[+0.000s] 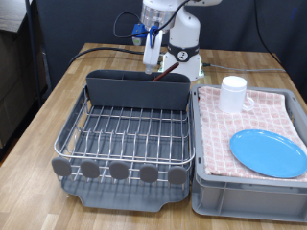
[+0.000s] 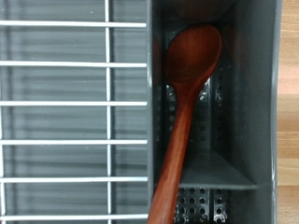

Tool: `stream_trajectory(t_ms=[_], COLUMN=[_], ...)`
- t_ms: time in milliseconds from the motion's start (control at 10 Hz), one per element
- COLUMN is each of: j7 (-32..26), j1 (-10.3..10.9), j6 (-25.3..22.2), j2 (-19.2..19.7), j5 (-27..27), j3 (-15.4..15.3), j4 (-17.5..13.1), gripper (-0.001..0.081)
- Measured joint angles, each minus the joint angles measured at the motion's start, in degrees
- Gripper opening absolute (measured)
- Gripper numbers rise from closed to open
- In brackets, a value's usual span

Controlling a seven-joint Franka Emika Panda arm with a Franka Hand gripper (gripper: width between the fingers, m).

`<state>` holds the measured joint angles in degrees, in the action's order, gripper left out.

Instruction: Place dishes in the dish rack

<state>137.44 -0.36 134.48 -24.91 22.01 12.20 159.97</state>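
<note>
The reddish-brown wooden spoon (image 2: 187, 84) lies slanted inside the tall grey cutlery box (image 2: 252, 93), bowl end deep in the box, handle rising towards the camera. My gripper (image 1: 152, 65) hangs just above that cutlery box (image 1: 134, 91) at the back of the dish rack (image 1: 67, 139); its fingers do not show in the wrist view. The light-blue plate (image 1: 269, 153) and the white mug (image 1: 234, 93) rest on the pink checked cloth in the grey crate (image 1: 206, 192) at the exterior view's right. The rack's wire grid (image 2: 75, 103) is bare.
Round grey knobs (image 1: 117, 171) line the rack's near edge. Rack and crate stand side by side on a wooden table (image 1: 38, 105). The robot base (image 1: 182, 57) and its cables sit behind the rack.
</note>
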Motion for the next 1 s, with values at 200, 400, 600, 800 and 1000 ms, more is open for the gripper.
stream_trajectory(t_ms=[200,400,600,800,1000], j7=[0.1,-6.8,-17.3,-27.8,-25.6], j1=[0.9,4.9,10.3,14.8,14.4], j6=[-3.6,-6.6,-8.6,-11.7,-10.0], j2=[-2.9,-4.8,-4.8,-4.1,-3.9], j5=[-0.8,-2.9,-7.0,-9.6,-8.9], j3=[-2.2,-2.7,-2.4,-1.4,-1.8], j4=[-1.2,-3.2,-5.8,-8.2,-8.2], gripper=[0.0803,0.0803,0.0803,0.0803,0.0803])
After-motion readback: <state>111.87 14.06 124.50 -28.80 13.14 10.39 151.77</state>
